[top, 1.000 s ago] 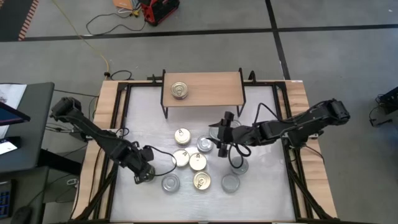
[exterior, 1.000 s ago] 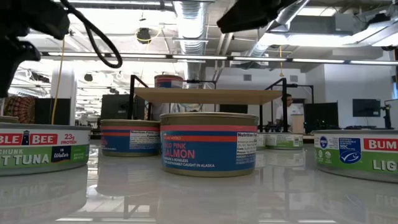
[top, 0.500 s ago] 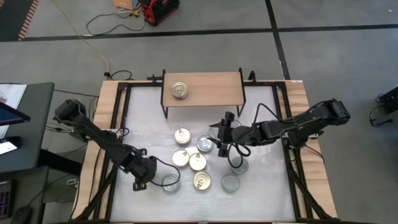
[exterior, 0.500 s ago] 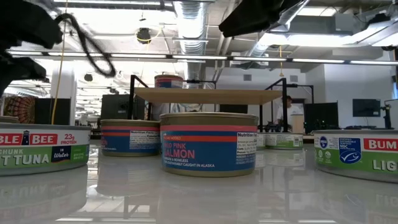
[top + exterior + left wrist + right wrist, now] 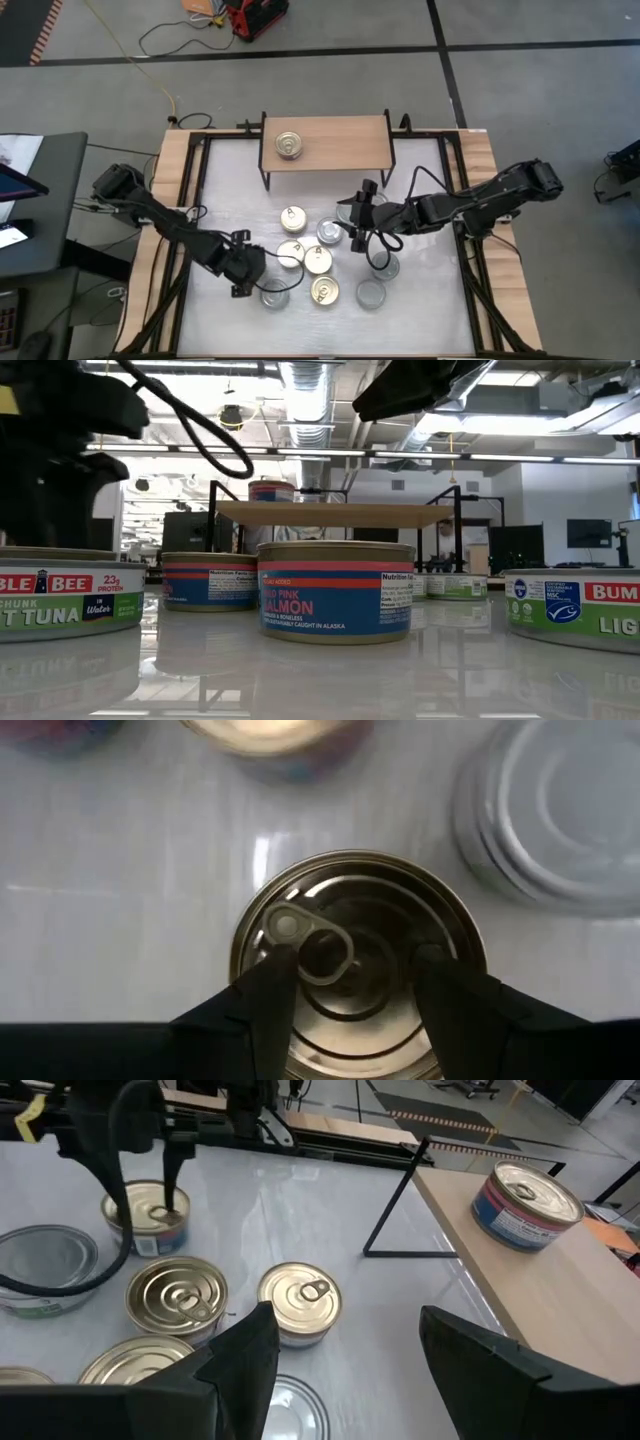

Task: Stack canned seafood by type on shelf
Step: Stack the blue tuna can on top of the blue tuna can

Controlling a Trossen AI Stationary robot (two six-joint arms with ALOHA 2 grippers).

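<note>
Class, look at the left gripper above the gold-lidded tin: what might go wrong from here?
1. The left gripper hangs open over the gold-lidded tin, its fingers showing over the lid; descending so, they may strike the lid instead of straddling it.
2. A neighbouring tin lies near; a finger could nudge it.
3. The cable trails near the gold tins and may drag them.

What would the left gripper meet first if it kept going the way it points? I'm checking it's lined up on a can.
Probably the gold-lidded can directly beneath it. The left gripper points down, open, a finger on each side of the pull tab; how far above the lid is unclear.
</note>
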